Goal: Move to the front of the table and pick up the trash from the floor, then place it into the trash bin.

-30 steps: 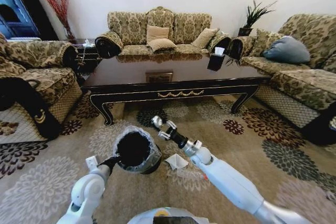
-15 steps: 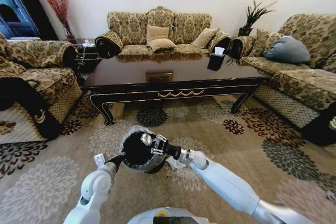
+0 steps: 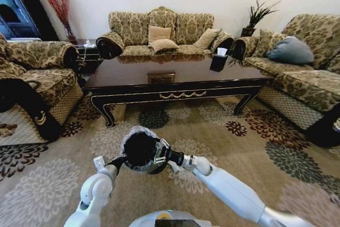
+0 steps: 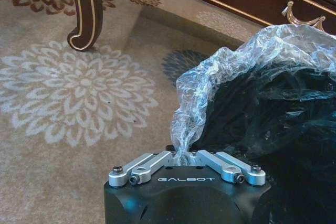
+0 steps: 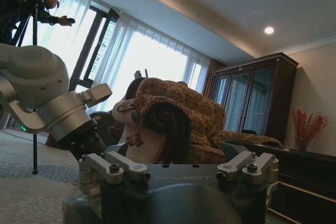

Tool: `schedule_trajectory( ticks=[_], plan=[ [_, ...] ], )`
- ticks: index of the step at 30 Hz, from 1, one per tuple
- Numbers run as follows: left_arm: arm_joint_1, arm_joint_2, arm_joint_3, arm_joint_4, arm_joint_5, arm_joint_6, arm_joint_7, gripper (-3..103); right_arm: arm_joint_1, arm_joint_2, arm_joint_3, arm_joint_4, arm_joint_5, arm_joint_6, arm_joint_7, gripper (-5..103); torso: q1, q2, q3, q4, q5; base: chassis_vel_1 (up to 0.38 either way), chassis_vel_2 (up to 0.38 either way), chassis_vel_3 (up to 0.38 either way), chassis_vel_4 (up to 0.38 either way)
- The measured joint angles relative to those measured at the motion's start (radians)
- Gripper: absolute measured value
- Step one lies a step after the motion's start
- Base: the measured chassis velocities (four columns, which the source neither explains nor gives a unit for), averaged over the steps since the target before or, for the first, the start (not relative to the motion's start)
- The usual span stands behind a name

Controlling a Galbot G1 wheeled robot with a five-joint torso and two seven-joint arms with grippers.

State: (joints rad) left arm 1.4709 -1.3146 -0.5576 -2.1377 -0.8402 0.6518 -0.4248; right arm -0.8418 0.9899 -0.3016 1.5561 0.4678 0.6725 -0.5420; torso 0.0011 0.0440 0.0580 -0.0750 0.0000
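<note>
My left gripper (image 3: pixel 118 162) is shut on the plastic-bag rim of the trash bin (image 3: pixel 139 151), a small black bin that it holds in front of me above the carpet. The left wrist view shows that gripper (image 4: pixel 182 156) pinching the crinkled bag of the bin (image 4: pixel 262 114). My right gripper (image 3: pixel 159 152) is at the bin's mouth, over its right rim. Its fingers (image 5: pixel 110 169) are spread, with nothing between them. A white tissue (image 3: pixel 175 168), a piece of the trash, lies on the carpet just right of the bin, mostly hidden by my right arm. The table (image 3: pixel 180 78) stands beyond.
Patterned sofas surround the table on the left (image 3: pixel 37 73), back (image 3: pixel 159 35) and right (image 3: pixel 308 73). A black tissue box (image 3: pixel 218 61) sits on the table. Flowered carpet (image 3: pixel 255 136) lies open between me and the table. A curved table leg (image 4: pixel 86 9) stands near the bin.
My right gripper has swung back and left from ahead of the bin to its mouth. The left arm has shifted the bin slightly right.
</note>
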Motion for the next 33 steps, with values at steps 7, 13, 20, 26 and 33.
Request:
schedule_trajectory(
  ticks=[7, 13, 20, 26, 33],
  plan=[
    [0.018, 0.02, -0.047, -0.001, -0.001, -0.005, 0.002, 2, -0.029, 0.0, 0.075, 0.001, 0.005, -0.005, 0.03, 100, 0.0, 0.0, 0.0, 0.0, -0.0001, 0.0, 0.0, 0.0, 0.0],
    [0.048, 0.054, -0.13, 0.002, 0.0, -0.016, 0.001, 2, -0.088, -0.029, 0.157, -0.003, 0.007, -0.114, 0.251, 100, 0.0, 0.0, 0.0, 0.0001, 0.0, 0.0, 0.0, 0.0, 0.0],
    [0.088, 0.064, -0.193, -0.044, -0.029, -0.017, -0.004, 2, -0.171, -0.074, 0.222, -0.014, 0.088, -0.344, 0.472, 100, 0.0, 0.0, 0.0, 0.0, 0.0001, 0.0, 0.0, 0.0, 0.0],
    [0.107, 0.063, -0.217, -0.075, -0.037, -0.017, -0.008, 2, -0.226, -0.12, 0.287, -0.053, 0.074, -0.428, 0.207, 100, 0.0, 0.0, 0.0, -0.0002, 0.0002, 0.0, 0.0, 0.0, 0.0],
    [0.124, 0.052, -0.217, -0.097, -0.03, -0.017, -0.01, 2, -0.216, -0.123, 0.36, -0.155, -0.088, -0.383, -0.194, 100, 0.0, 0.0, 0.0, 0.0, 0.0001, 0.0, 0.0, 0.0, 0.0]
  ],
)
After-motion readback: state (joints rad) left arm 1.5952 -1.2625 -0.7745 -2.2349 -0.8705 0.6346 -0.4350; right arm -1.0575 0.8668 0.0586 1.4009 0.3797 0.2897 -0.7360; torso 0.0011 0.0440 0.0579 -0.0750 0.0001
